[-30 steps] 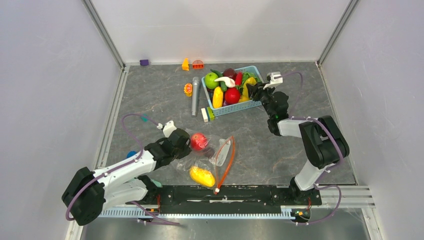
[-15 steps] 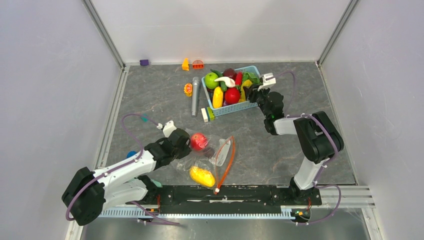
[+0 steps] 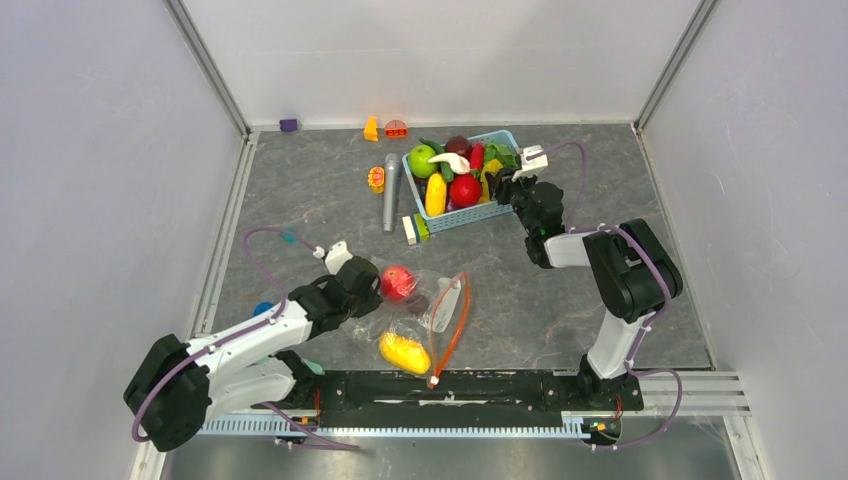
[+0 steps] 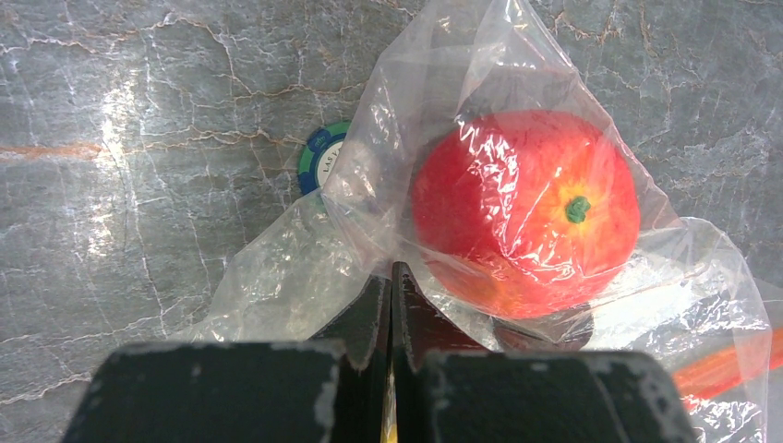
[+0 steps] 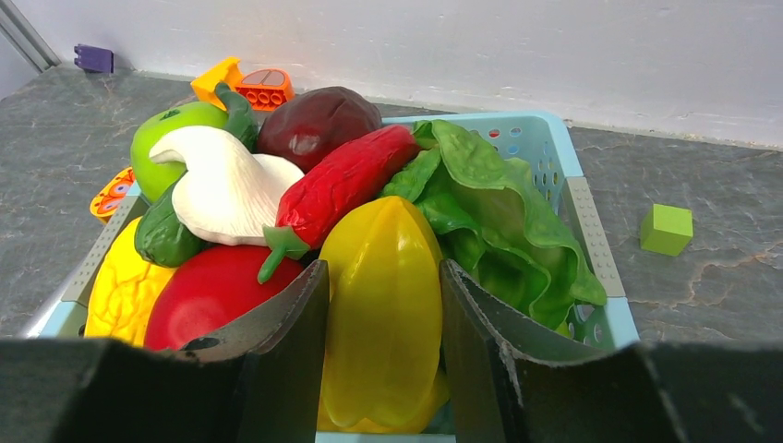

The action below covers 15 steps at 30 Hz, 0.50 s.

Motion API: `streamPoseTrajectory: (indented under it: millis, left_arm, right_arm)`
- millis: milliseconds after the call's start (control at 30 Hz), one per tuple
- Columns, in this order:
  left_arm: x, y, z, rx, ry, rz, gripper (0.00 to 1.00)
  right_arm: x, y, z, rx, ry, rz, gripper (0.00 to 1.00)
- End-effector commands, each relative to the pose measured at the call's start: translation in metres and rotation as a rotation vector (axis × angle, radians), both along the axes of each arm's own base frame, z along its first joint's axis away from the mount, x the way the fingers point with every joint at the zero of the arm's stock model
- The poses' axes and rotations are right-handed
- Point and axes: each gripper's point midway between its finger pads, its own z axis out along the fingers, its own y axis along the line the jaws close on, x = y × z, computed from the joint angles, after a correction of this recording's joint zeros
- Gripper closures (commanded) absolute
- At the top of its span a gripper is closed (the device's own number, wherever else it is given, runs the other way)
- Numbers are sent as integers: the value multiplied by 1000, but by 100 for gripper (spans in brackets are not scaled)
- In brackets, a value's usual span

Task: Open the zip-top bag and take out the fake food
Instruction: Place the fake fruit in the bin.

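The zip-top bag [image 3: 440, 300] lies at 6 o'clock on the table [image 3: 560, 300]. It is limp, light, slippery film, so I judge the zip strip [image 3: 457, 318] on its 3 o'clock edge the best hold, while my left gripper [image 4: 392, 277] is pinched tight on its 9 o'clock corner. The red fruit [image 4: 524, 212] inside looks hard and glossy. My right gripper [image 5: 383, 268], half open, clasps a yellow piece [image 5: 380, 318] over the basket [image 5: 574, 217] at 12 o'clock.

1. The right gripper [image 3: 506, 184], with the yellow fake food piece [image 5: 380, 314] between its fingers, now sits further in over the right end of the basket [image 3: 455, 218] than a second ago.
2. The right arm's elbow [image 3: 628, 270] shifts nearer the basket.
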Motion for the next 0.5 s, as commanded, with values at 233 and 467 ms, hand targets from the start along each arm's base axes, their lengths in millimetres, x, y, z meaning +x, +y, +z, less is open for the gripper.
streamPoseTrajectory:
  millis: [233, 467]
  left_arm:
    - [5, -2, 4, -13, -15, 5, 98]
    - [5, -4, 4, -19, -14, 2, 98]
  right_arm:
    - [-5, 2, 1, -64, -13, 13, 82]
    - [-10, 0, -7, -85, 11, 15, 74]
